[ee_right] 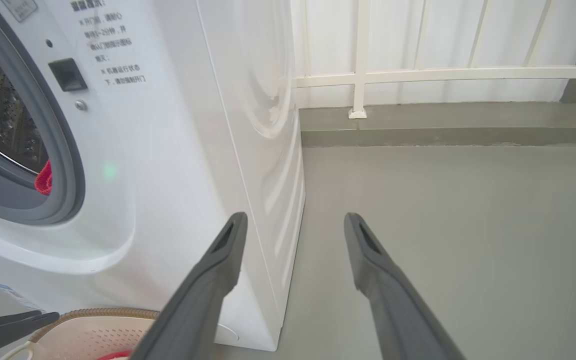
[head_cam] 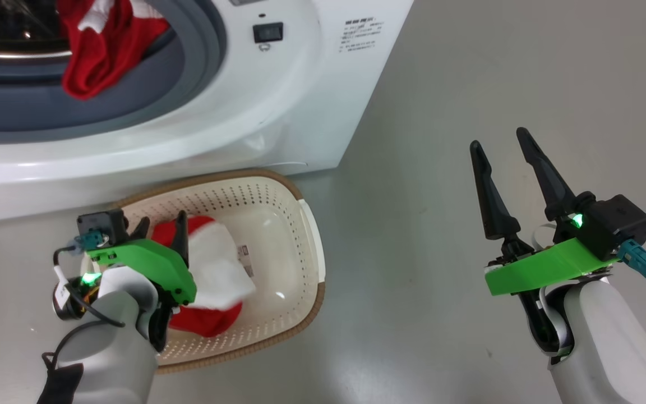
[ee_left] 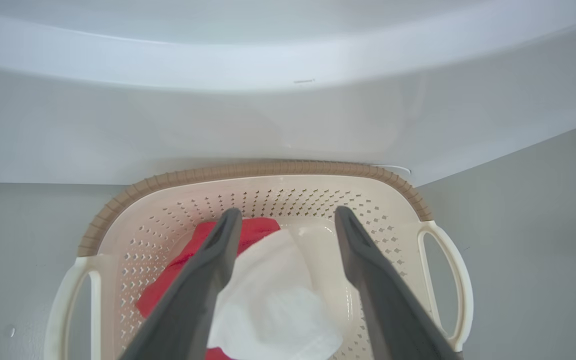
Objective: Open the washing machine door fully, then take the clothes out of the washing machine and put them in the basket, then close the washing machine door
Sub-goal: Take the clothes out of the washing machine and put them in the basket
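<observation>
Grey floor (head_cam: 469, 84), white railing (ee_right: 448, 74) at far wall. Items:

1. washing machine (head_cam: 300, 112): far left. Drum mouth uncovered, so door-opening step judged done.
2. basket (head_cam: 286, 235): on floor, just beside washer front, near side.
3. clothes, pc 1 (head_cam: 219, 275): red w/ white trim, lying in basket.
4. clothes, pc 2 (head_cam: 104, 50): red, draped over grey seal (head_cam: 132, 106) at drum mouth, not yet moved.
5. left gripper (head_cam: 161, 224): over basket, fingers apart, nothing clamped. Pc 1 lies below them.
6. right gripper (head_cam: 499, 140): right of washer, over bare floor, fingers apart, empty.

Progress: approx midway, by judgement. Left to do: fetch pc 2 (more deeper in drum? can't tell), drop in basket, shut door.
</observation>
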